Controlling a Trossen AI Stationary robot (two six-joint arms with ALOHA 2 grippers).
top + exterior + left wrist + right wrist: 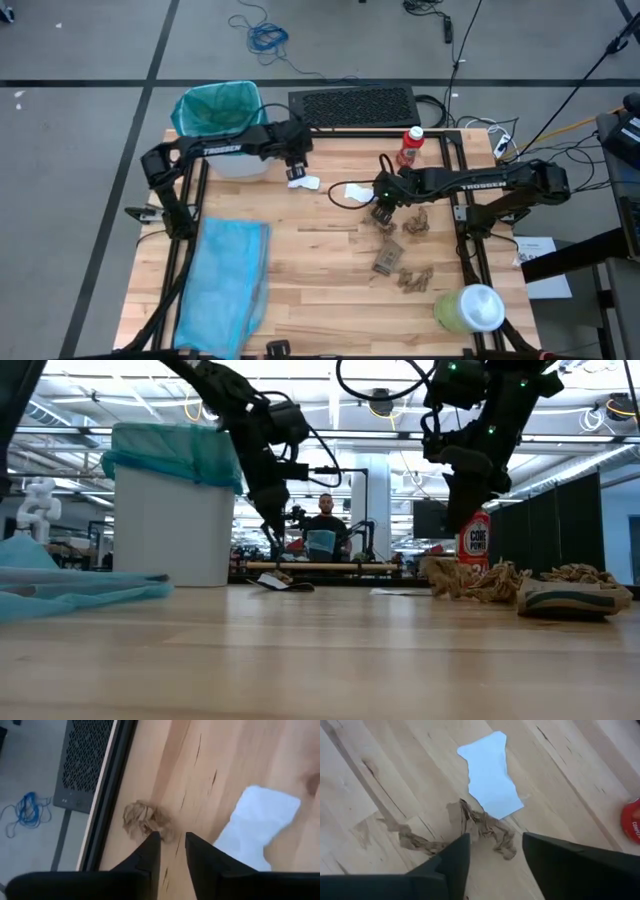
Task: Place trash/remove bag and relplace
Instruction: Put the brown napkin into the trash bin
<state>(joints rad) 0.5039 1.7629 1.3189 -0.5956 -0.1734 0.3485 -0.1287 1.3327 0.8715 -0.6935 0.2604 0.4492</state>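
Observation:
A white bin lined with the teal bag stands at the table's far left. A paler sky-blue bag lies flat at the near left. My left gripper hangs open well above the table to the right of the bin, with a brown scrap just ahead of one finger and a white scrap beside it. My right gripper is open above a crumpled brown scrap, with a white scrap beyond. Several brown scraps lie at mid right.
A red bottle stands at the far edge, right of centre. A pale-green container with a white top sits at the near right corner. A black perforated panel lies beyond the far edge. A person sits in the room behind.

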